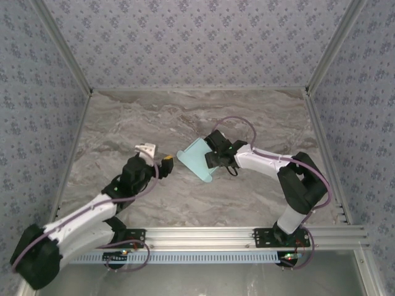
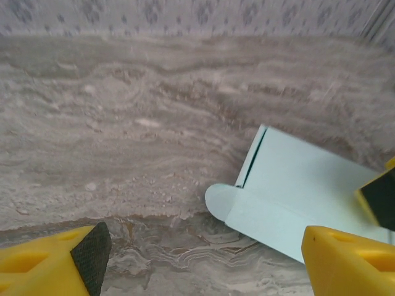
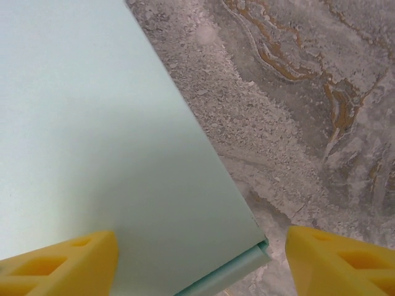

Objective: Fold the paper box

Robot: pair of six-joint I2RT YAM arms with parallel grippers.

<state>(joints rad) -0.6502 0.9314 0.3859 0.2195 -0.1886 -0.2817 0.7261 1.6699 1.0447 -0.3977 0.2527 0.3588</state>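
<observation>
Top external: paper box [image 1: 192, 157] has open marble [image 1: 185, 117] beyond its far edge.

The paper box [image 3: 92, 123] is smooth matt card; the table [image 1: 185, 111], veined marble-look stone.

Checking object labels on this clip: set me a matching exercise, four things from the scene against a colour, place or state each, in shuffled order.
Things:
1. paper box
2. left gripper
3. right gripper
4. table

Descriptions:
A. grey veined marble
B. open, one finger over the box, the other over the table
C. mint green card
D. open, the box's rounded tab ahead of it

Pairs: 1-C, 2-D, 3-B, 4-A
</observation>
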